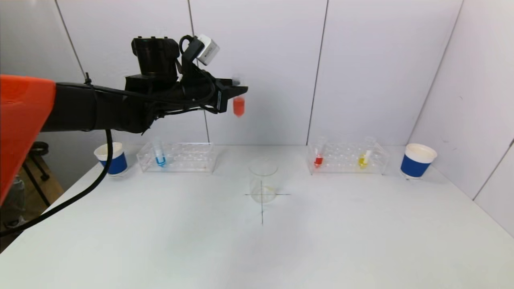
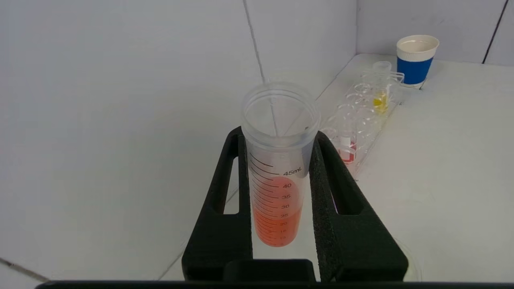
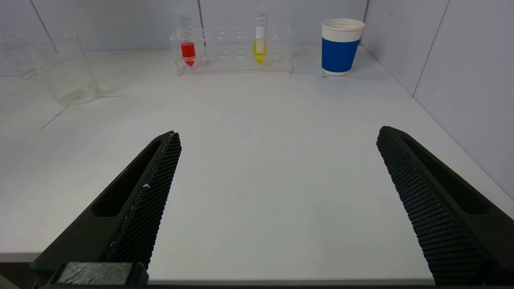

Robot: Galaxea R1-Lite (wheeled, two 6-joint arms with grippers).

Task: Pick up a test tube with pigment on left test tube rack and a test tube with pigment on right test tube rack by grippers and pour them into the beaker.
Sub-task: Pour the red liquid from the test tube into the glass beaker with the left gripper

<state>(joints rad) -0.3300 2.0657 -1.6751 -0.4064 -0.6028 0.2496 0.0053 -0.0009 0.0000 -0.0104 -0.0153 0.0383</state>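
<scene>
- One test tube (image 1: 238,105) of orange-red liquid hung upright, mouth up, pinched by the left tool (image 1: 237,93) high above the beaker (image 1: 263,180).
- Right tool (image 3: 277,192) stood spread wide over the desk (image 3: 257,160).

The only readable print is the volume scale on the orange-liquid test tube (image 2: 277,176): "45mL" at the top, then 40, 35, 30, 25 and 20 going down, with lower figures too blurred to read. The scales on the rack tubes are too small to read.

Left gripper (image 1: 237,94) raised high, arm reaching across, jaws clamped; right gripper (image 3: 277,160) low, jaws spread wide
</scene>
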